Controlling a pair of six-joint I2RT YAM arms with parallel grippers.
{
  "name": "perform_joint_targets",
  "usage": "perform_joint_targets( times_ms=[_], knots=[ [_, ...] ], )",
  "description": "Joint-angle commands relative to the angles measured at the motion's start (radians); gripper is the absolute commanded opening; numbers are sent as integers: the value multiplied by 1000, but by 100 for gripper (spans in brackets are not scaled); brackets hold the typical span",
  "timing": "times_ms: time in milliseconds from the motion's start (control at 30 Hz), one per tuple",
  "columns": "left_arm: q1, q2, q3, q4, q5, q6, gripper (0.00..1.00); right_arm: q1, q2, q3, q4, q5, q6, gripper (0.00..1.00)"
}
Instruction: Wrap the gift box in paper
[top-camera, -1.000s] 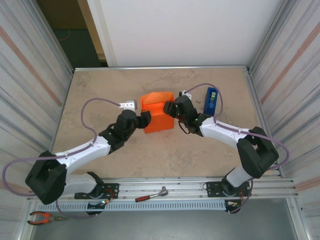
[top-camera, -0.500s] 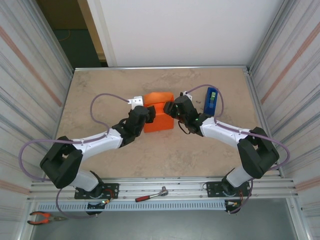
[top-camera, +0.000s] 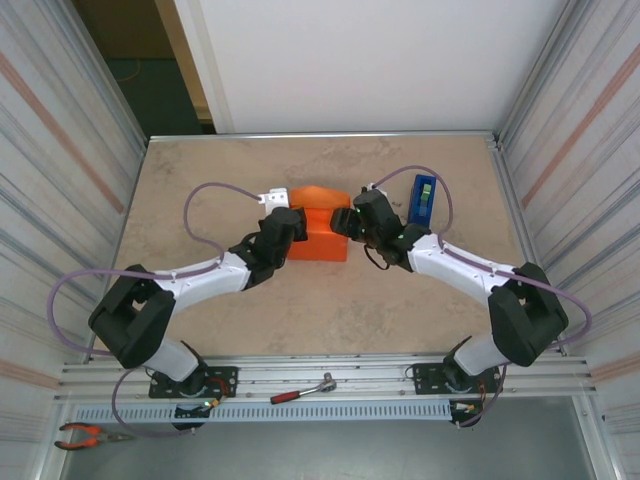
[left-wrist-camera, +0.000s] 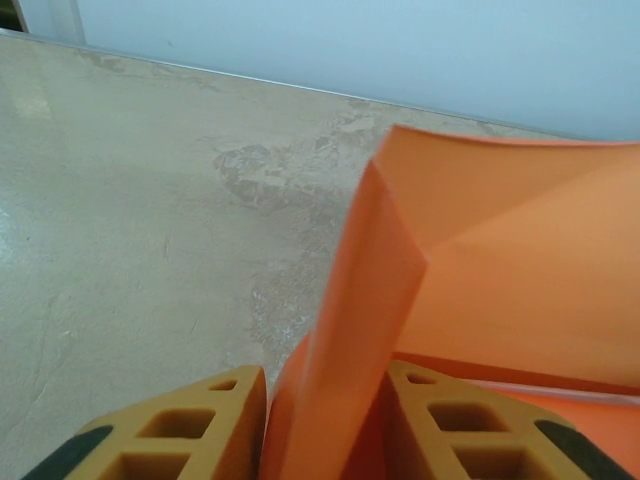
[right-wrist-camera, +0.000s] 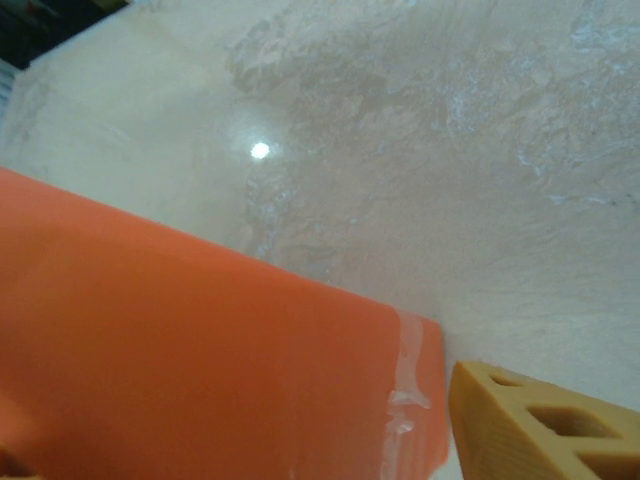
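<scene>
The orange paper (top-camera: 320, 230) is folded into a package at mid-table, and the gift box is hidden inside it. My left gripper (top-camera: 290, 222) is at the package's left end. In the left wrist view, a raised flap of the paper (left-wrist-camera: 370, 290) stands between the tan fingers (left-wrist-camera: 190, 420) and fills the gap. My right gripper (top-camera: 347, 222) is at the package's right end, open. Its one visible finger (right-wrist-camera: 530, 425) sits just beside the paper's (right-wrist-camera: 180, 350) end, where a clear tape strip (right-wrist-camera: 408, 385) runs along the edge.
A blue tape dispenser (top-camera: 422, 200) stands just right of the right wrist. A ratchet tool (top-camera: 302, 390) lies on the front rail, and pliers (top-camera: 85, 434) lie at the bottom left. Corrugated walls close both sides of the beige table (top-camera: 200, 170).
My left arm swung in to the package's left end, and its jaws narrowed onto the raised flap. The right jaws widened a little at the right end.
</scene>
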Motion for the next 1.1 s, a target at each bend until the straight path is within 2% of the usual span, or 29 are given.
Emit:
perform_joint_targets(
  times_ms=[0, 333, 467, 767, 900, 967, 1067],
  knots=[
    [17, 6, -5, 0, 30, 36, 35, -9, -26, 41, -126, -20, -88, 70],
    [38, -5, 4, -50, 85, 51, 34, 5, 42, 13, -14, 58, -92, 70],
    [40, -3, 4, -52, 107, 50, 32, 15, 68, -12, 46, 96, -92, 59],
    [46, -11, 10, -58, 156, 60, 31, 22, 78, -6, 53, 111, -107, 20],
    [60, -11, 27, -52, 174, 68, 31, 21, 79, 11, 37, 109, -124, 5],
    [65, -12, 39, -50, 186, 76, 31, 23, 79, 24, 28, 108, -133, 0],
    [68, -20, 56, -52, 195, 90, 32, 22, 76, 43, 13, 108, -139, 0]
  ],
)
